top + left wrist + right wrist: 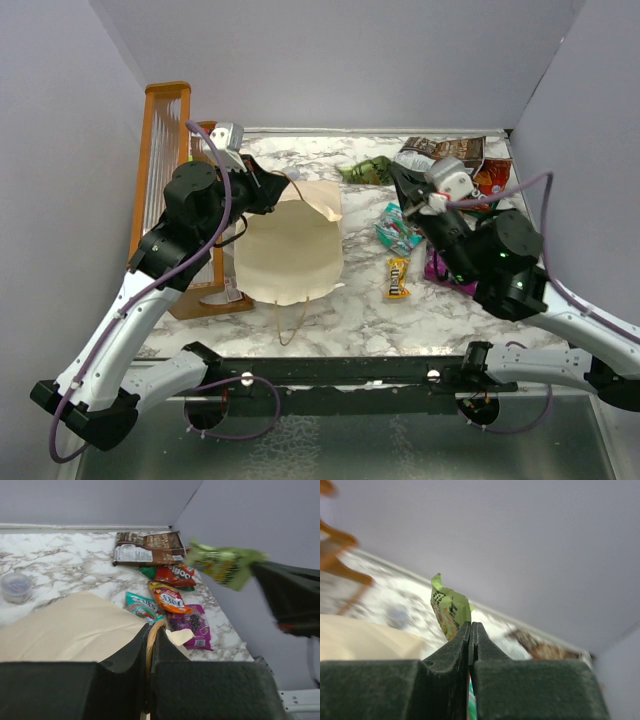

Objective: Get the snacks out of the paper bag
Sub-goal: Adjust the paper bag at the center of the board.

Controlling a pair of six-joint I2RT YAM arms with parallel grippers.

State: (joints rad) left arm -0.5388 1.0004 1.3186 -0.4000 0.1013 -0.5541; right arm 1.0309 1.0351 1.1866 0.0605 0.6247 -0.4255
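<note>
Rack [165, 170] comes first at your far left: an orange-framed wooden stand against the side wall, no part of the job. Just right of it, your left fingers [131, 652] are pressed together on the tan handle [154, 629] at the far edge of the paper bag [290, 250], with a scrap of cream paper caught beside the loop. I judge that this hold is there to steady the bag and lift its rim while the other arm works. The bag sits left of centre on the marble surface [350, 310], and a second handle loop hangs at its near edge. You cannot tell from these views whether anything remains inside. A small clear cup [16, 586] stands on the surface beyond the bag.

Further right, your right fingers [451, 652] are clamped on the lower edge of a green packet [449, 611]. The packet hangs in the air between the bag and the pile of snacks.

Right of that lie the packets already out: a teal-pink packet [397, 228], a yellow-brown candy pack [398, 278], a purple pouch [192, 625], an orange-red chip bag [490, 178] and a brown bag [445, 150] by the back wall. They are gathered on the right, apart from the paper bag. I take that side as the drop zone, so the green packet probably belongs there next.
</note>
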